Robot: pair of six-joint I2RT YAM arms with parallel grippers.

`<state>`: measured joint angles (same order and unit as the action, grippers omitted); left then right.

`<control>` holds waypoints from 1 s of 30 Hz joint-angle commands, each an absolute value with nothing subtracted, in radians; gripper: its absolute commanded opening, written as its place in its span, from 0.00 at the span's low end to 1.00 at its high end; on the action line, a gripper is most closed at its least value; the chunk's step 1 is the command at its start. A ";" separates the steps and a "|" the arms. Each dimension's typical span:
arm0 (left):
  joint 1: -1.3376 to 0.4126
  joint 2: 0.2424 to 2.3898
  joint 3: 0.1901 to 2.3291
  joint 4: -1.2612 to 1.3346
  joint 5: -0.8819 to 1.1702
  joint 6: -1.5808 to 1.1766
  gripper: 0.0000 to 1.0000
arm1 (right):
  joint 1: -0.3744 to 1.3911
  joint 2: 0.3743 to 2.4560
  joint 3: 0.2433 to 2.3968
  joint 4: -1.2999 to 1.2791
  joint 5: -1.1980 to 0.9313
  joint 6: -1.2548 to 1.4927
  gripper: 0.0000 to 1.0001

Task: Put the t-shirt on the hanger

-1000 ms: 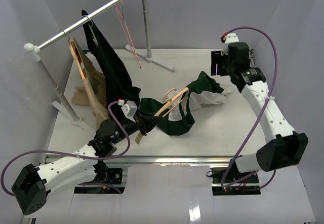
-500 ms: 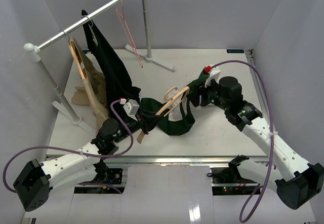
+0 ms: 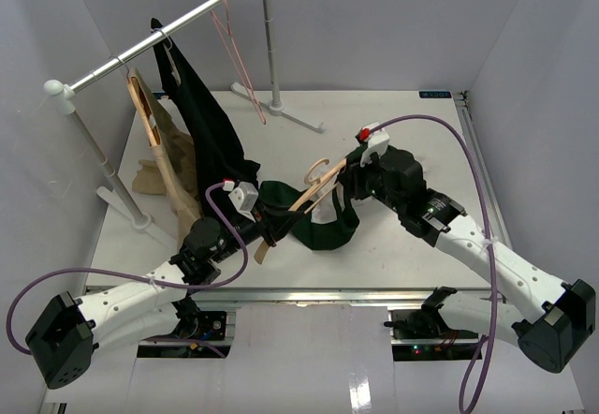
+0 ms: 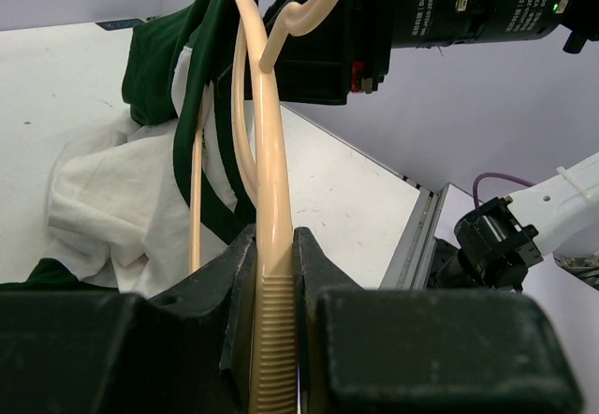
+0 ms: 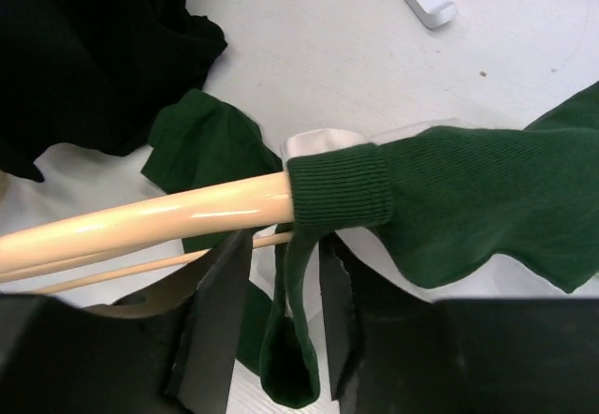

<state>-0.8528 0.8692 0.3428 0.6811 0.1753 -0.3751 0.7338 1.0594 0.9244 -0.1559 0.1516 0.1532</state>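
The light wooden hanger (image 3: 314, 189) is held slanted above the table's middle. My left gripper (image 3: 267, 231) is shut on its ribbed end (image 4: 271, 245), the jaws pressing both sides. The dark green t-shirt (image 3: 323, 231) with its cream panel (image 4: 103, 199) is threaded partway over the hanger's far arm. In the right wrist view the ribbed green collar (image 5: 342, 189) wraps the wooden arm (image 5: 159, 217). A loop of green collar band (image 5: 295, 339) hangs between the fingers of my right gripper (image 5: 276, 292), which stands open around it with a gap on the left side.
A clothes rack (image 3: 159, 35) runs along the back left with a black garment (image 3: 201, 128), a tan garment (image 3: 164, 166) and a thin pink wire hanger (image 3: 234, 58). Its white foot (image 3: 290, 114) lies behind the shirt. Side walls enclose the table.
My right arm swung from the far right in to the hanger's far end, and its jaws narrowed around the collar band. The left gripper and hanger stayed put.
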 commanded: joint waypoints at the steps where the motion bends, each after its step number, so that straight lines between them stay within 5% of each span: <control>1: -0.851 0.870 0.400 0.759 0.181 -0.376 0.00 | 0.796 1.091 1.005 -0.170 0.349 0.163 0.15; 4: -0.851 0.884 0.401 0.774 0.179 -0.379 0.00 | 0.839 1.109 1.032 -0.193 0.400 0.161 0.08; 24: -0.852 0.942 0.380 0.825 0.228 -0.369 0.00 | 1.095 1.043 1.002 -0.219 0.506 0.125 0.09; 26: -0.851 0.899 0.323 0.847 0.208 -0.377 0.00 | 1.095 1.019 0.981 -0.223 0.503 0.111 0.18; 28: -0.851 0.860 0.287 0.845 0.192 -0.384 0.00 | 1.097 0.990 0.971 -0.231 0.481 0.101 0.42; 30: -0.851 0.843 0.287 0.831 0.199 -0.398 0.00 | 1.097 0.962 0.980 -0.259 0.472 0.093 0.54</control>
